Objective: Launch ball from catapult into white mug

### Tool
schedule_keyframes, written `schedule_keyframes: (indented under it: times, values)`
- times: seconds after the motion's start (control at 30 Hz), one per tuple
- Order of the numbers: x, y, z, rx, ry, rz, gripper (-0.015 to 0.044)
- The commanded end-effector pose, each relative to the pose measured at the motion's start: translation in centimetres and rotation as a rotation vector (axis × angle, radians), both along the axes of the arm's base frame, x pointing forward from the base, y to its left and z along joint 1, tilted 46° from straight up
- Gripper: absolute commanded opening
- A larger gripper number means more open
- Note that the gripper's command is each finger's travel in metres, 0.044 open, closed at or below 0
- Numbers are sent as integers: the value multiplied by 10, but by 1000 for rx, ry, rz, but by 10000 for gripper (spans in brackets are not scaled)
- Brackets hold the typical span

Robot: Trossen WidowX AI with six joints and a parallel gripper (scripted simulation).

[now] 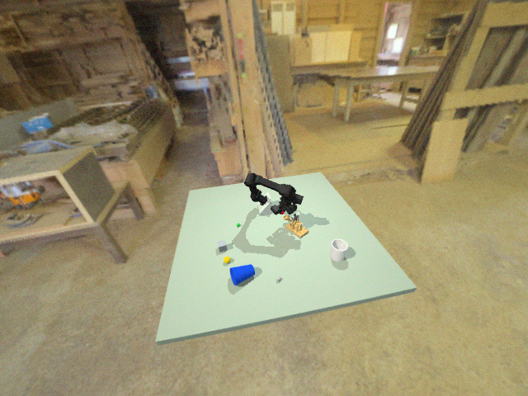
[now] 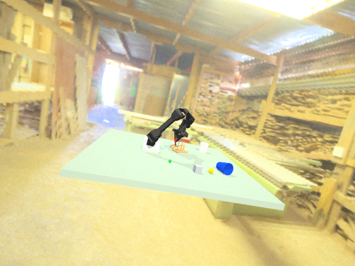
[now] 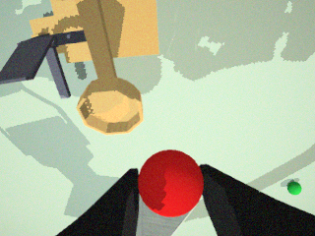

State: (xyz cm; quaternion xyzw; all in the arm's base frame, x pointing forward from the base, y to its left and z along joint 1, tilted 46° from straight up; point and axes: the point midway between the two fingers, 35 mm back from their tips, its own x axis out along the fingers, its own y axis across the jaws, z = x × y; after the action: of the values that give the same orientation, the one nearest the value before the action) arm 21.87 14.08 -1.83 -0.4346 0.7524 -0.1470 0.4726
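My gripper [image 3: 170,183] is shut on the red ball [image 3: 170,183] [image 1: 282,212] [image 2: 175,140] and holds it above the table, beside the cup end of the catapult. The wooden catapult [image 1: 297,229] [image 2: 181,149] stands on the table; its round cup [image 3: 111,111] looks empty and lies up and left of the ball in the wrist view. A dark bracket-like part [image 3: 27,58] is beside the catapult arm. The white mug [image 1: 337,250] [image 2: 203,147] stands upright, apart from the catapult, to its right in the top and exterior views.
A blue cup [image 1: 242,274] [image 2: 224,168] lies on its side. Near it are a yellow ball [image 1: 227,260] [image 2: 211,170] and a grey cube [image 1: 222,246] [image 2: 197,168]. A green ball [image 1: 238,224] [image 2: 170,160] [image 3: 294,188] and a small grey object [image 1: 279,279] are also on the table.
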Motion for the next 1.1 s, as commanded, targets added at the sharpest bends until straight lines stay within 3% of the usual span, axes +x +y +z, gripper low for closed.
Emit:
schedule_keyframes:
  times: [0.0, 1.07]
  values:
    - [-9, 8, -20, -19, 36, 6, 0]
    - [-12, -3, -52, -32, 60, 6, 0]
